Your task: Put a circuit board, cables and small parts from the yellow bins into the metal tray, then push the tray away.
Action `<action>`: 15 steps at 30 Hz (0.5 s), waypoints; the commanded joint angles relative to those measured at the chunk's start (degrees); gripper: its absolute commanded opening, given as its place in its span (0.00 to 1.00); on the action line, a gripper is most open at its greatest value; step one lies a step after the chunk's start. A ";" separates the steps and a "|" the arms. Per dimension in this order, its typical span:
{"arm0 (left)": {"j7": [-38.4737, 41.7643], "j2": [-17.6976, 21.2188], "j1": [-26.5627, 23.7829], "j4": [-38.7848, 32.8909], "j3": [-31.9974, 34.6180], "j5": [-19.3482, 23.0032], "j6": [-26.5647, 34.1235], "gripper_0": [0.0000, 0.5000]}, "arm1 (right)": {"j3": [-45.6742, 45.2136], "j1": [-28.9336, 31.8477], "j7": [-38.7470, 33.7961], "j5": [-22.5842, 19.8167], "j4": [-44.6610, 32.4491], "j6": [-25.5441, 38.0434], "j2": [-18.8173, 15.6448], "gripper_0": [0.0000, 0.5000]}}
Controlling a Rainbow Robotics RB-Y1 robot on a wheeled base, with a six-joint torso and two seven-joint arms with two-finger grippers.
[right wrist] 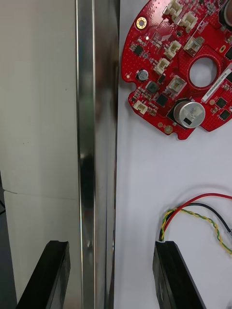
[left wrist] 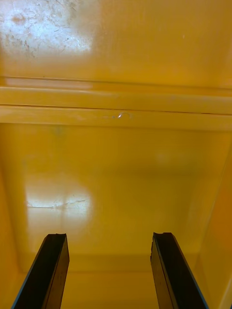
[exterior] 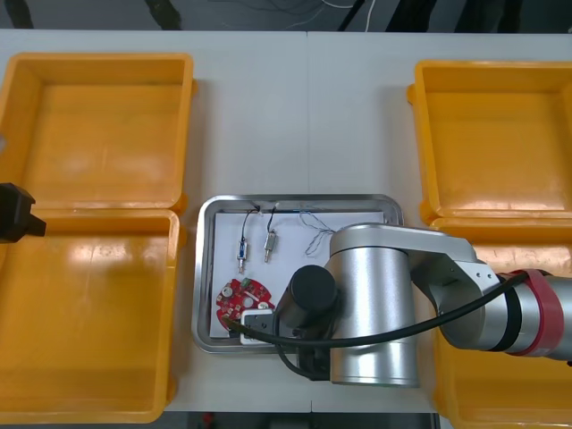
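Yellow bins [exterior: 98,125], four, flank one metal tray [exterior: 204,268].

Light table [exterior: 304,107], four yellow bins [exterior: 98,59], metal tray [exterior: 304,199] between them

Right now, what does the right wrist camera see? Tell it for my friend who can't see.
The right gripper is open, its fingers either side of the shiny rim of the tray: one over the table, one over the white inside. In the tray lie a red board and, by the inner finger, a cable.
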 commanded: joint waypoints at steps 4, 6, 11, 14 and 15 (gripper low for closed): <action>-3.35 1.96 0.92 -1.59 1.53 0.43 0.38 1.00 | 3.43 2.10 -2.18 6.11 -1.08 0.68 2.19 1.00; -3.35 1.96 0.92 -1.59 1.53 0.43 0.38 1.00 | 4.48 2.63 -2.62 8.13 -1.08 0.68 2.37 1.00; -3.35 1.96 0.92 -1.59 1.53 0.43 0.38 1.00 | 5.27 3.77 -3.76 9.18 -1.08 0.77 2.89 1.00; -3.35 1.96 0.92 -1.59 1.53 0.43 0.38 1.00 | 5.80 4.03 -4.20 9.27 -1.08 0.85 3.07 1.00; -3.35 1.96 0.92 -1.59 1.53 0.43 0.38 1.00 | 6.15 4.21 -4.47 9.62 -1.08 0.85 3.07 1.00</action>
